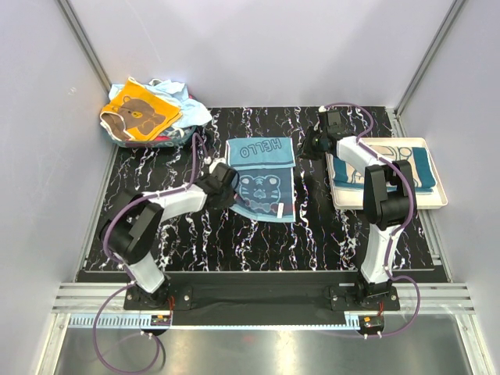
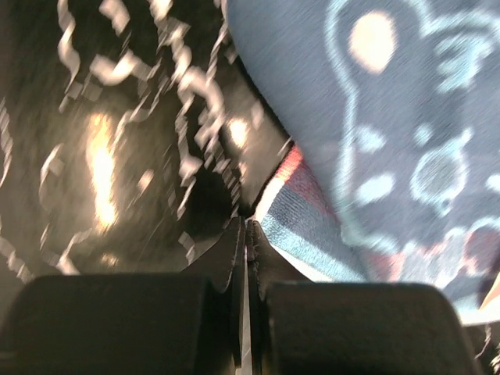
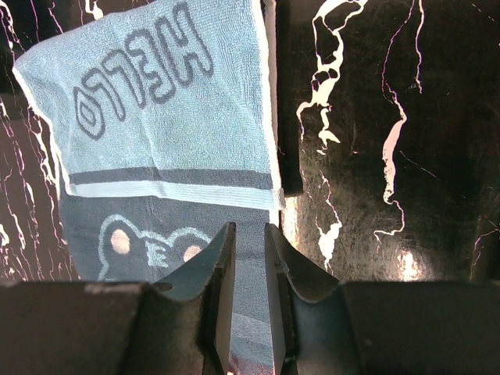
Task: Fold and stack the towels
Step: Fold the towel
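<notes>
hiding hello towel edge, l hand

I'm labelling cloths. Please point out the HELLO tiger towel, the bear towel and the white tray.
HELLO tiger towel [image 1: 262, 151]: top external view, on the light lettered band.
bear towel [image 1: 141, 114]: top external view, on the bear's face.
white tray [image 1: 436, 181]: top external view, on its right rim.

I see my left gripper pressed closed, its tips pinching the tiger towel's corner on the marbled table.
</notes>
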Available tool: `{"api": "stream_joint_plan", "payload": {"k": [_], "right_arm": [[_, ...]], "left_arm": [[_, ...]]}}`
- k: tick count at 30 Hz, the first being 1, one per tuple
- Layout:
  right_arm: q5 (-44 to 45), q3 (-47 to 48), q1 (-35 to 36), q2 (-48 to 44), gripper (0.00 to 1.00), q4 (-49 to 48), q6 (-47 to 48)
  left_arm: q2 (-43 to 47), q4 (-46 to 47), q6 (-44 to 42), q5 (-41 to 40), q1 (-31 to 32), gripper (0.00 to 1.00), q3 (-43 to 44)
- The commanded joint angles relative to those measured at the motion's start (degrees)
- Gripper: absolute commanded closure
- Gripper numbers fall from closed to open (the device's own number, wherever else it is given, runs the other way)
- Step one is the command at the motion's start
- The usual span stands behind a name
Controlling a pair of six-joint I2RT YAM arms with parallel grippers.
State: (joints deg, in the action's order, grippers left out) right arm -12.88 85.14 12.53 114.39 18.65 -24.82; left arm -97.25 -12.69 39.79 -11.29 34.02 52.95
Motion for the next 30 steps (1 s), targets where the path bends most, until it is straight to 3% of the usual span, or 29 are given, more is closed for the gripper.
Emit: {"api": "stream_joint_plan", "payload": {"k": [1,18,23,26,30], "right_arm": [[0.8,0.0,0.3,-3.6,0.72,-1.9,0.6],[2.3,0.9,0.4,-1.4,0.71,-1.1,0.6],[3.2,1.4,0.4,-0.9,0.67,-0.8,0.0],[3.0,2.0,0.5,-0.2,0.66,-0.2,-0.1],[2.4,2.0,0.6,1.3,0.64,-0.3,-0.2]], "left_arm": [[3.7,-4.6,2.5,-2.9,0.3,1.0,-4.6],[16.2,-7.3,8.1,-1.5,1.5,0.97,-13.3],[20.0,-11.5,6.6,-3.4,1.3,0.7,-8.4],[19.4,-13.2,4.6,-4.4,0.6,0.68,-2.1],[14.4,-11.8,2.1,-1.5,-4.8,0.68,6.2]]}}
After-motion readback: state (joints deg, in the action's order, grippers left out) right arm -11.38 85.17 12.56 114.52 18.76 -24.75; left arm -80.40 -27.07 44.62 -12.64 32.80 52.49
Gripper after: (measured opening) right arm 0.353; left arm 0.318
